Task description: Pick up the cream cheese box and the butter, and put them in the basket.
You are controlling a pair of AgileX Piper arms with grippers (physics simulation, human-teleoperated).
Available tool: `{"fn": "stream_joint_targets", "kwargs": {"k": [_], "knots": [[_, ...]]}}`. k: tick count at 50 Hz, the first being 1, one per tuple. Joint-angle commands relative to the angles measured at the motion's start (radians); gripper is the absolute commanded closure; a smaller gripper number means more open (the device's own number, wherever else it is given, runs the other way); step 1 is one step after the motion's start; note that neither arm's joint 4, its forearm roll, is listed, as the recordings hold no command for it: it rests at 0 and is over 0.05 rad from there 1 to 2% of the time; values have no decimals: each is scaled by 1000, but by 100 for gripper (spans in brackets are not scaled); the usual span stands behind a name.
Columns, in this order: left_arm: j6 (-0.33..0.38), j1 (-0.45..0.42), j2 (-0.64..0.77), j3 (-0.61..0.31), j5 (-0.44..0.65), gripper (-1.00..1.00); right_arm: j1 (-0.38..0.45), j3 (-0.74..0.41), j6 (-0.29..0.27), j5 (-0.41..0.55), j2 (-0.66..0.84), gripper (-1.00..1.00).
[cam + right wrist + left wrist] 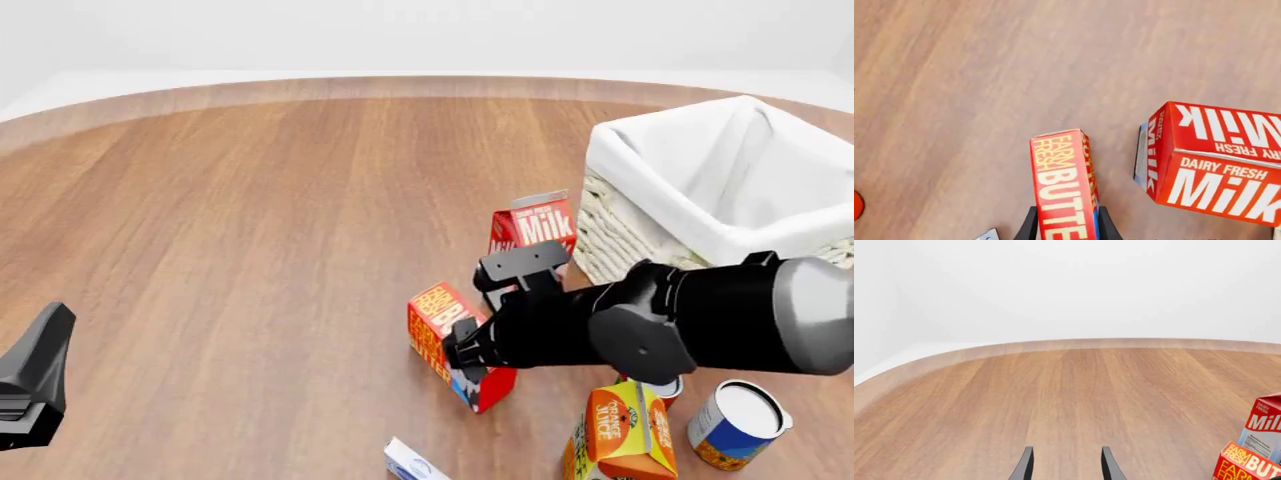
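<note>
I'm on the butter step. Nearest me, the cream cheese box (pixel 408 462) lies flat on the bench (pixel 240 230), just on my side of the butter (pixel 447 335) and not yet handled. My right gripper (pixel 1066 227) has its fingers (pixel 1029 225) straddling the butter's narrow sides; in the right wrist view they sit tight against it, so I judge they are pinching it, though whether the box has left the bench I cannot tell. The right arm reaches in low and nearly level, its wrist over the butter's near end. Next I need a clean lift, then a swing past the milk carton (pixel 534 228), which stands just beyond the butter, over to the basket (pixel 667 190) further back. My left gripper (pixel 1066 467) hangs well aside from the butter, fingers spread, over bare wood.
</note>
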Motion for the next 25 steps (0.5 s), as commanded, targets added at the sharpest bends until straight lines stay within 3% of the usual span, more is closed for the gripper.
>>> {"fn": "stream_joint_targets", "kwargs": {"k": [1, 25], "knots": [[0, 0, 0, 0, 0, -100, -4, -20, 1, 45, -12, 100], [0, 0, 0, 0, 0, -100, 0, -124, -80, 209, -104, 100]]}}
